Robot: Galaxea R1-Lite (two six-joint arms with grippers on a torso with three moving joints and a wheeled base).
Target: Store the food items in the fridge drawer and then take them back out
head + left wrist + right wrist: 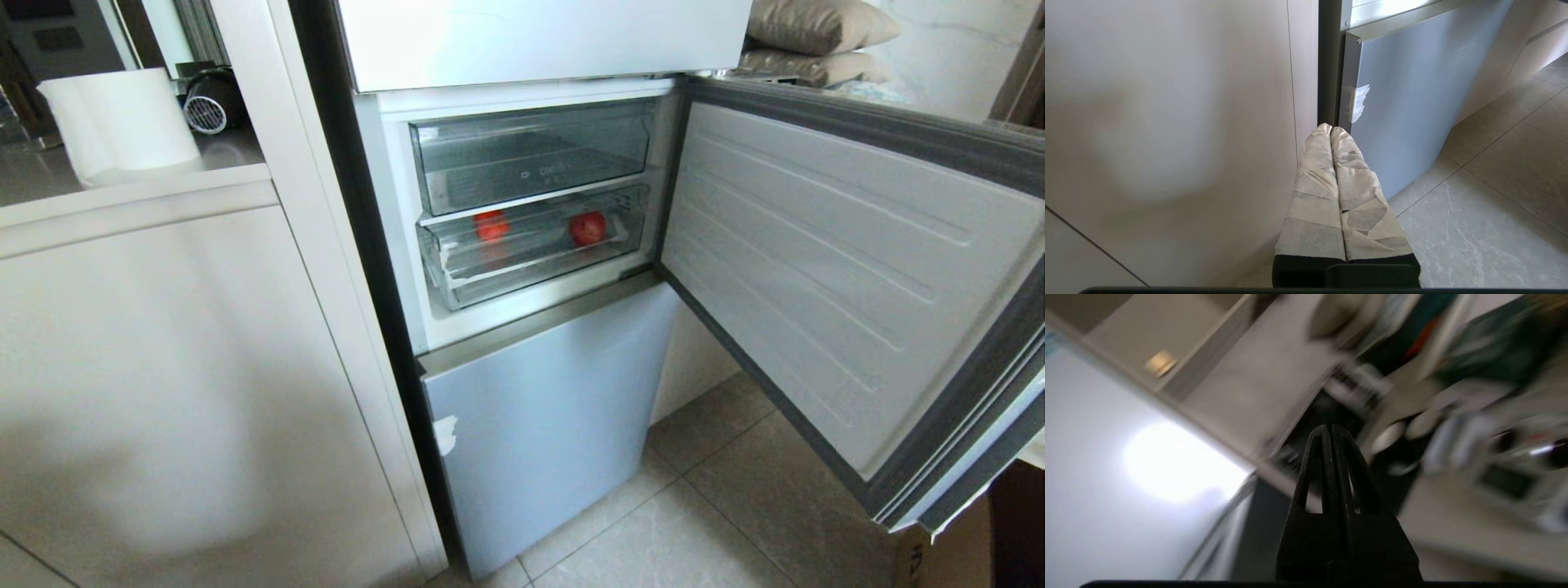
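Two red food items (491, 225) (588, 228) lie inside the clear fridge drawer (531, 278), the lower of two drawers in the open fridge compartment, pushed in. Neither arm shows in the head view. My left gripper (1331, 130) is shut, its tape-wrapped fingers (1314, 179) pressed together, low beside the cabinet side and the grey lower fridge door (1404, 106). My right gripper (1328, 428) is shut with nothing in it, its dark fingers together, pointing at a blurred room away from the drawer.
The fridge door (849, 269) stands swung open to the right. Above the drawer sits another clear drawer (531, 155) with lettering. A white cabinet (163, 367) flanks the fridge on the left, with a white jug (122, 122) on its counter. Tiled floor (735, 506) lies below.
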